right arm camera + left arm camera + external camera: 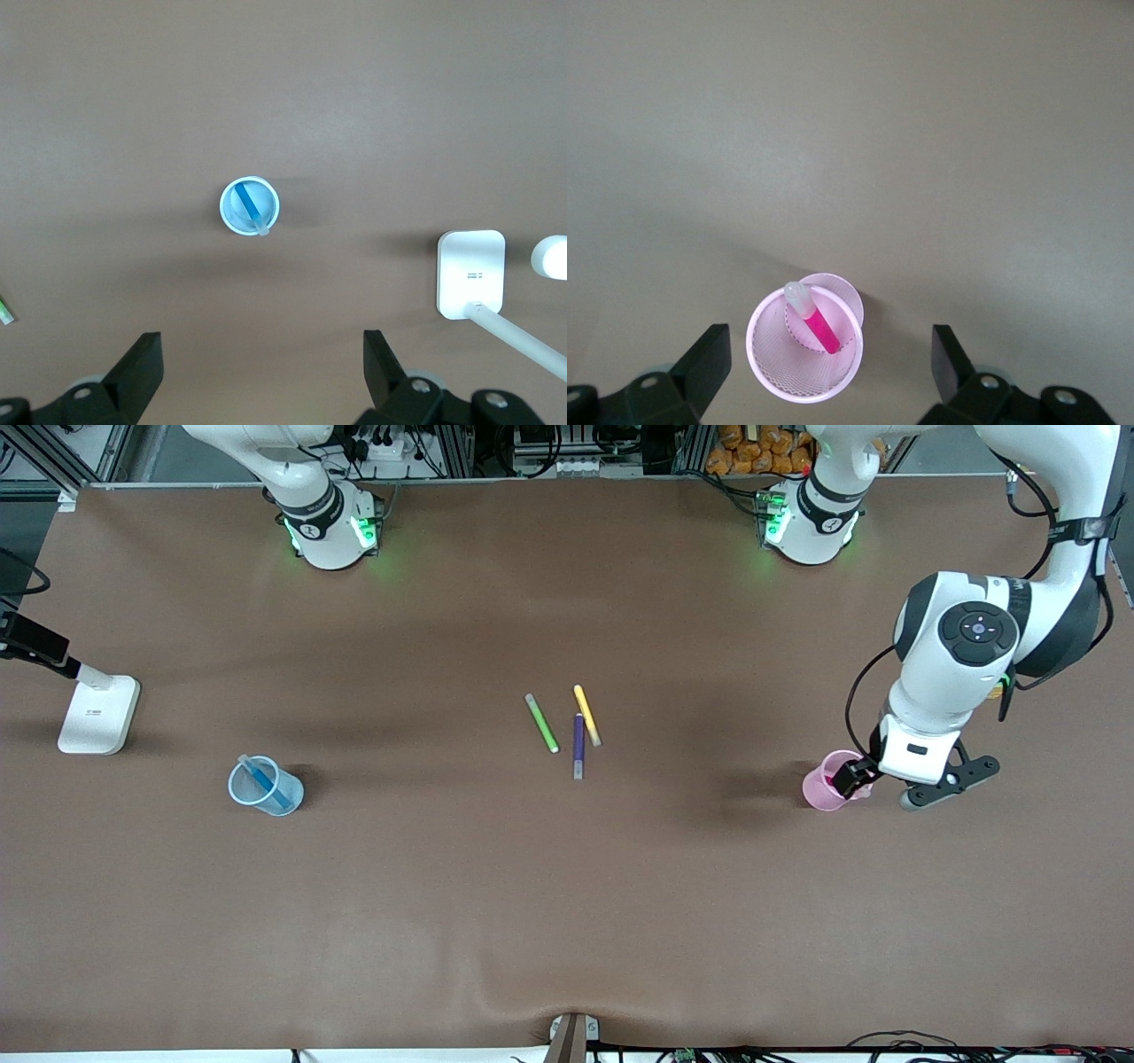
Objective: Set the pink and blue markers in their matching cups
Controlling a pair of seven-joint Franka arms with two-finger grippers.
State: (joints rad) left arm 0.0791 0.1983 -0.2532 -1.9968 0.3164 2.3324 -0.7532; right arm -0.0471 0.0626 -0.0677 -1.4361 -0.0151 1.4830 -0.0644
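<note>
- brown table (pixel 496 903) carries both cups, one toward each arm's end.
- left gripper (pixel 828 372) hangs over the pink cup (pixel 804 350), fingers spread wide; the pink marker (pixel 811 319) leans inside it, pale cap up.
- right gripper (pixel 261 372), also wide, is high over the table; the blue marker (pixel 250 207) stands in the blue cup (pixel 249 205).
- green marker (pixel 541 723), yellow marker (pixel 586 715) and purple marker (pixel 578 746) lie mid-table.

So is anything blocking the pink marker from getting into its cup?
No, nothing is in the way. The pink marker already stands in the pink cup, leaning on its rim. The open left gripper hangs over the cup, holding nothing. The blue marker is in the blue cup too.
</note>
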